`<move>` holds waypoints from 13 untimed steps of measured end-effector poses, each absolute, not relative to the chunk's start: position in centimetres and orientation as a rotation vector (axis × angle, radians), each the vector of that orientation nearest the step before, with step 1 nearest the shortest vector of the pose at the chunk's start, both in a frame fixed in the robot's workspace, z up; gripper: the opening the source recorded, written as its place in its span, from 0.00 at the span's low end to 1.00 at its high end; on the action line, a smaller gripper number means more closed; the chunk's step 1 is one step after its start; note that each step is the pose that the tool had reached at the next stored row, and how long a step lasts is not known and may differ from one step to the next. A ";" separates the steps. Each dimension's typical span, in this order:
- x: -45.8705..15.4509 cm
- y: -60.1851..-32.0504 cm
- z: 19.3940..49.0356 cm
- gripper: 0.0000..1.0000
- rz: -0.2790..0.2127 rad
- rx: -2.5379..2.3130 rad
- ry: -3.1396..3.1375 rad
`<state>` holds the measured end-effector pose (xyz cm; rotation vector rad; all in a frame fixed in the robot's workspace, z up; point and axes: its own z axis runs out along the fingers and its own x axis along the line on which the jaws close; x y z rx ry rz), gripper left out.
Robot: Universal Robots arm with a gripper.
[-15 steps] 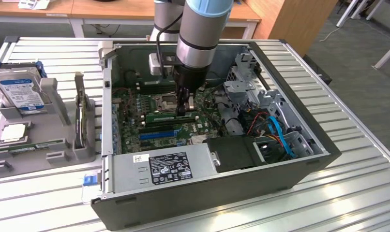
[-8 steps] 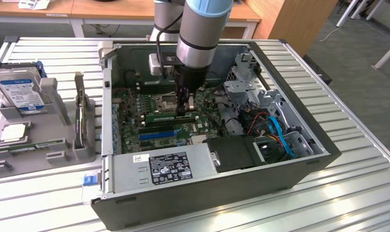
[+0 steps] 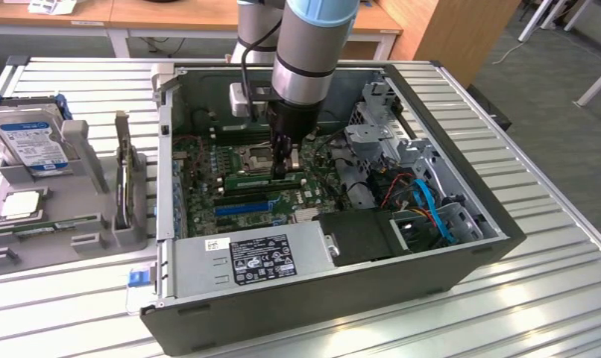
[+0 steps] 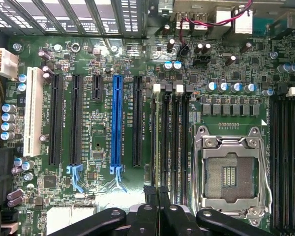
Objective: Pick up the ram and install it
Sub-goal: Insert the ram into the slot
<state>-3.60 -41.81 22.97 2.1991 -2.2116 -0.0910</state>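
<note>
ram (image 3: pixel 265 180) in claw (image 3: pixel 283 170), open case (image 3: pixel 311 313) on slatted metal table (image 3: pixel 549 253)

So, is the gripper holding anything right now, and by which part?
It appears so: the gripper is shut on the ram, pinching its upper long edge nearer one end, the stick standing on edge over the memory slots.

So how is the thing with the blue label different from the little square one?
The hard drive is bigger and oblong; the processor chip is small and square. The hard drive wears a blue label; the processor chip is plain silver. Both sit in the grey holder outside the computer case.
</note>
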 end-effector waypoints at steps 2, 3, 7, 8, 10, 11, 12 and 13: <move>-3.6 -41.8 23.0 0.12 -0.091 2.199 -2.211; -3.6 -41.8 22.9 0.12 -0.091 2.199 -2.212; -3.6 -41.8 22.7 0.12 -0.091 2.199 -2.211; -3.6 -41.8 22.7 0.12 -0.091 2.199 -2.211; -3.6 -41.8 22.7 0.12 -0.091 2.199 -2.211; -3.6 -41.8 22.7 0.12 -0.091 2.199 -2.211; -3.6 -41.8 22.7 0.12 -0.091 2.199 -2.211; -3.6 -41.8 22.7 0.12 -0.091 2.199 -2.211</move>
